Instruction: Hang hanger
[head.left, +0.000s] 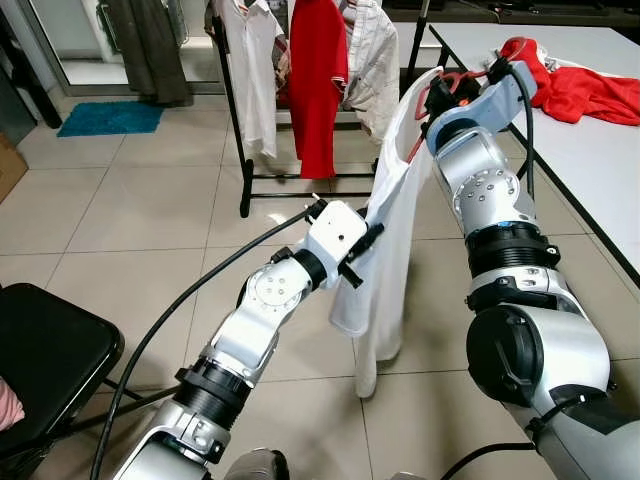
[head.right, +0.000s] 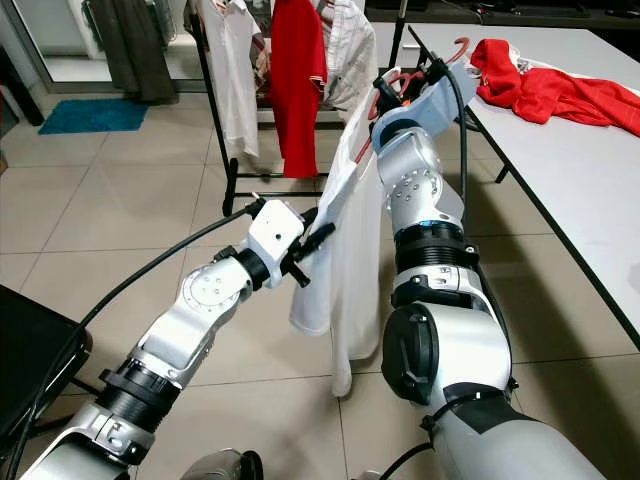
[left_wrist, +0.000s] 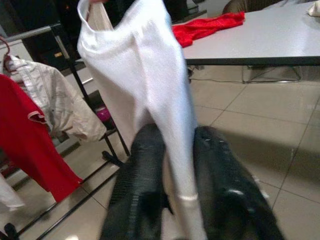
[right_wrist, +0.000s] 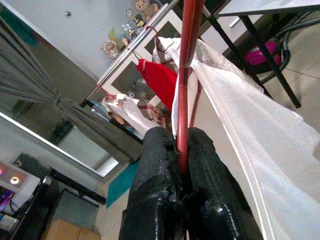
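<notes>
The right pincer (right_wrist: 182, 172) is raised at about 1 o'clock in the head view, its two black fingers (right_wrist: 157, 165) closed tight on the red hanger (right_wrist: 188, 60), whose thin bar runs straight up between them. A white shirt (head.left: 395, 240) hangs from that hanger, draping down between the two silver arms to just above the tiled floor (head.left: 130, 200). The left pincer (left_wrist: 177, 185) sits near the centre, pinching a fold of the shirt's lower half; its fingers are nearly closed with the cloth between them, though the wrist picture is blurred there.

At 12 o'clock stands a black clothes rack (head.left: 232, 120) holding a red shirt (head.left: 317, 80) with pale garments on either side. At 2 o'clock a white surface (head.left: 590, 130) carries a crumpled red garment (head.left: 590, 90). A blue mat (head.left: 108, 118) lies at 10 o'clock, and a black chair seat (head.left: 45, 350) sits at 8 o'clock.
</notes>
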